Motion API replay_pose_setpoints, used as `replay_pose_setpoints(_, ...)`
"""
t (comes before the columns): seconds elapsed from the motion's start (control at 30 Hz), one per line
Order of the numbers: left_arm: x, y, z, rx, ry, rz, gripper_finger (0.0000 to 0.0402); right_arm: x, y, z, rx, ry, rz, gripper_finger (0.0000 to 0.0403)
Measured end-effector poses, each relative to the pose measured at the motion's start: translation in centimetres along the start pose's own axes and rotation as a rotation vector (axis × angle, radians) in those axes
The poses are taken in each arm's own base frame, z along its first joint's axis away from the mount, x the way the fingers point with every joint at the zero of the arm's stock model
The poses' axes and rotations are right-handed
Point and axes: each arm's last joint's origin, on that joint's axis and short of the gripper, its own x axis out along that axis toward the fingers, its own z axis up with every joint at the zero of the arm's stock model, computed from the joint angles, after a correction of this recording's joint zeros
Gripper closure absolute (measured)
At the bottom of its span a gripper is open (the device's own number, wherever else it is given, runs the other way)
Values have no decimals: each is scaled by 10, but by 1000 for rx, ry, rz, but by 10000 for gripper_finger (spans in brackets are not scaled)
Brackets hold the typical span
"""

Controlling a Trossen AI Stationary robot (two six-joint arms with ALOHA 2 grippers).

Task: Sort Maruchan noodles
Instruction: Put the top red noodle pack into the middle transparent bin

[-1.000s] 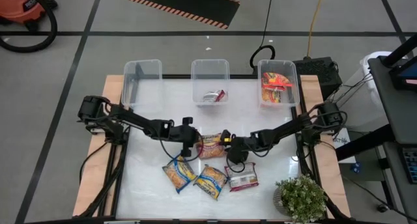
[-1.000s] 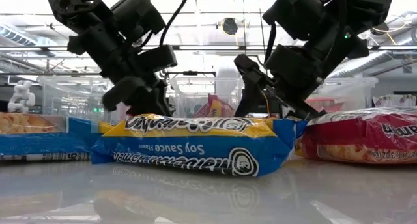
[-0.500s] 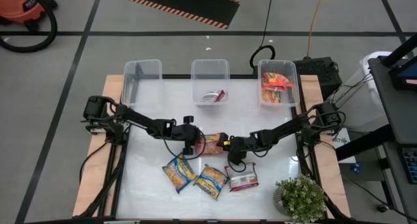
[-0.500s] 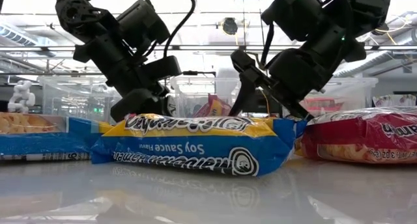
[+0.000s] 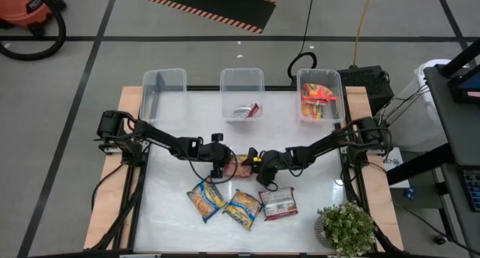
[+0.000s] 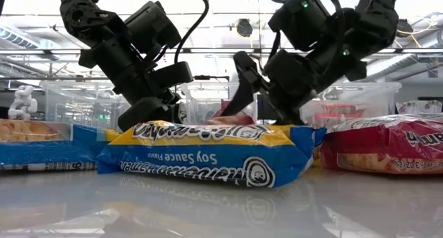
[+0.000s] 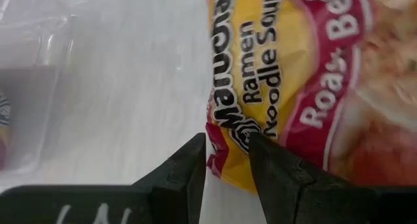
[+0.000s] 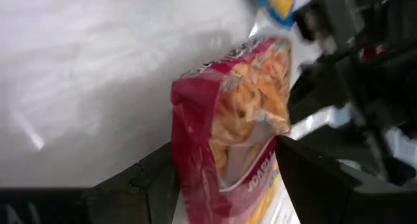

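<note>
A red-and-yellow Maruchan noodles packet [image 5: 238,165] sits mid-table between my two grippers, tipped off its flat face. My left gripper [image 5: 227,168] is shut on its left end [image 7: 273,74]. My right gripper [image 5: 253,159] stands open at the packet's right end [image 8: 234,120], one finger on either side; I cannot tell whether they touch it. Two blue-and-yellow packets [image 5: 205,198] [image 5: 242,208] and a maroon-and-white one [image 5: 279,205] lie flat nearer the front edge. My left gripper pinches the yellow end seam of the packet [image 7: 229,140], at a corner beside the logo, between its two fingers. The fingers [image 7: 189,165] come slanting down from the table's left. The rest of the packet reaches away from them toward my right gripper.
Three clear bins stand along the far edge: the left one [image 5: 163,89] bare, the middle one [image 5: 241,100] with a maroon packet, the right one [image 5: 321,97] with orange-red packets. A potted plant [image 5: 346,228] stands at the front right corner.
My right gripper has gone toward the table's left, rolling and tipping its wrist, and its open fingers now stand around the right end of the red-and-yellow packet. My left gripper has kept its hold on the packet's other end.
</note>
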Motion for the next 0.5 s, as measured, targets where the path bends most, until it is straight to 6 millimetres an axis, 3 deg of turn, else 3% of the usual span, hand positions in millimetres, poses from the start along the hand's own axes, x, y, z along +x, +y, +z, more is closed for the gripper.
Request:
replay_pose_setpoints(0.3,0,0,0,-4,-7,1,279,11,0,0,6,-41,-85,170)
replay_pose_setpoints(0.5,0,0,3,-33,-38,5,279,12,-2,-10,155,-19,-76,200)
